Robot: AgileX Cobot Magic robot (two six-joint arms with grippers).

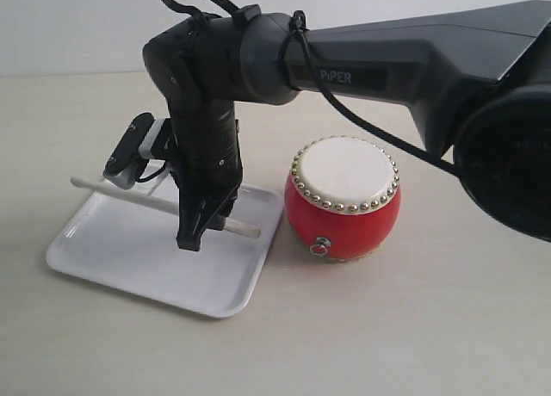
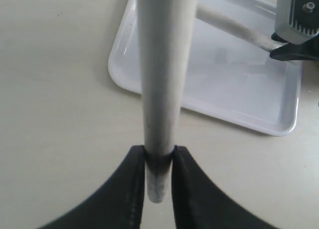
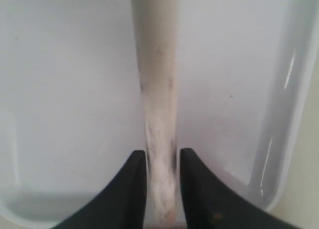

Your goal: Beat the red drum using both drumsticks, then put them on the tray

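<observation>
1. The red drum (image 1: 343, 211) stands upright on the table (image 1: 413, 327), skin up, just beside one side rim of the tray (image 1: 129, 258).
2. The right gripper (image 1: 194, 237) reaches across and points down over the tray, near the tray edge that faces the drum.
3. The right drumstick (image 1: 129, 194) lies between its jaws. One end is over the tray floor near the drum-side rim, and the other pokes out past the opposite rim.
4. In the right wrist view the fingers (image 3: 137, 184) flank that stick (image 3: 158, 89) closely. They are opening to let it go.
5. The left gripper (image 2: 158, 150) is clenched on the butt of the left drumstick (image 2: 162, 79).
6. The left gripper hangs over bare table outside the tray (image 2: 224, 84), and its stick runs toward the tray's rim.
</observation>
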